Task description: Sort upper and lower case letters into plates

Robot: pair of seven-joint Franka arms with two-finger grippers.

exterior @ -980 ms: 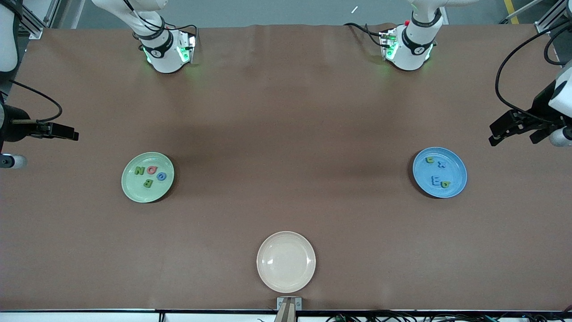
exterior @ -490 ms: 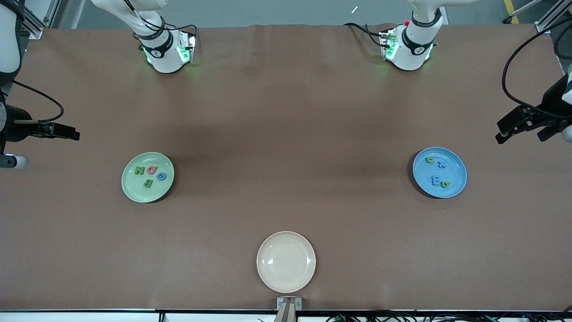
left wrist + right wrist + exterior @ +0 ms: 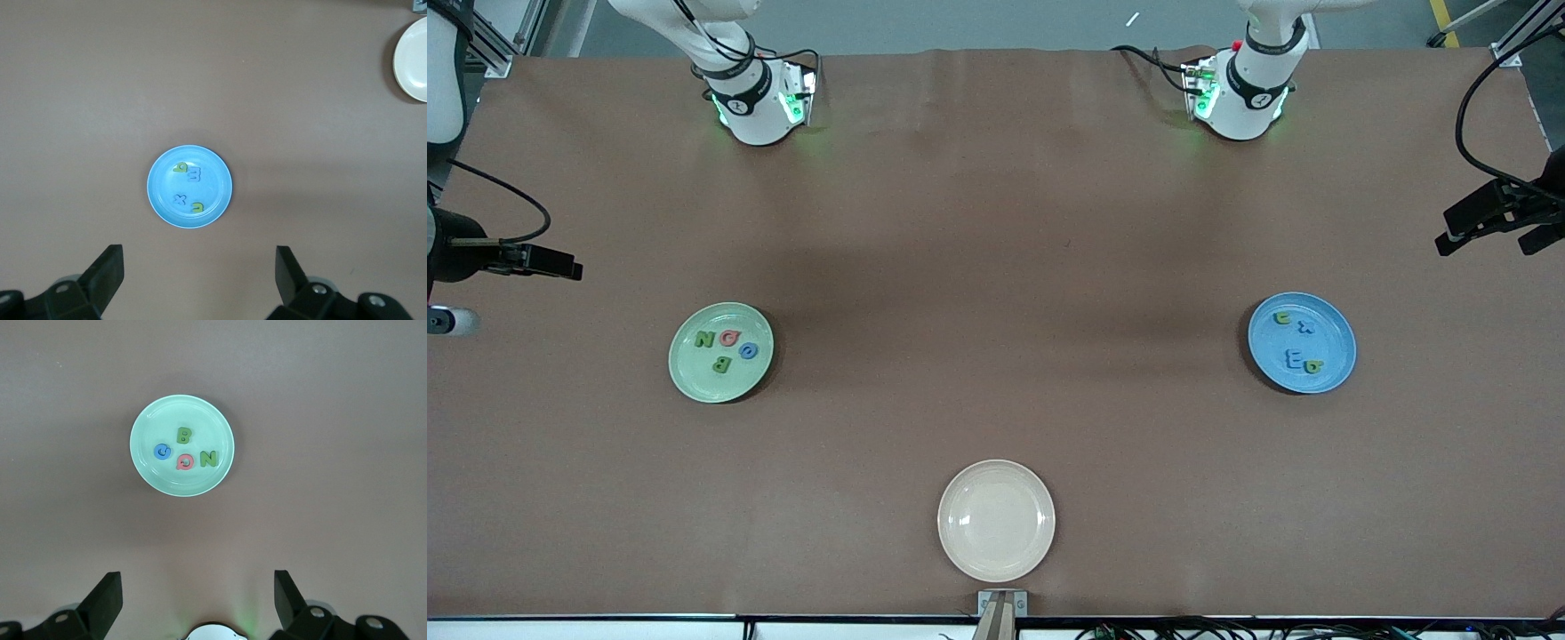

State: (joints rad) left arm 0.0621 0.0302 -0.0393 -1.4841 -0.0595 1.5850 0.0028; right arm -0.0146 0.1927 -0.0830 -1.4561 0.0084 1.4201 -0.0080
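Front view: green plate (image 3: 720, 353) toward right arm's end of bench (image 3: 996, 267), holding four letters (image 3: 727, 345). Blue plate (image 3: 1302, 343) toward left arm's end, four letters (image 3: 1298, 342) in it. Cream plate (image 3: 996, 520) nearest camera, between them. Right gripper (image 3: 551, 263) and left gripper (image 3: 1489, 222) up at bench ends, holding nothing.

Left wrist view: fingers (image 3: 107, 277) apart, high over bench just beside blue plate (image 3: 189, 186).

Right wrist view: fingers (image 3: 103, 600) apart, green plate (image 3: 182, 445) below with B, N, G, Q.

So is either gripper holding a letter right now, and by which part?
Nothing is held. The left gripper and right gripper are both open and empty, up at the table's ends; all the letters lie in the blue plate and green plate.
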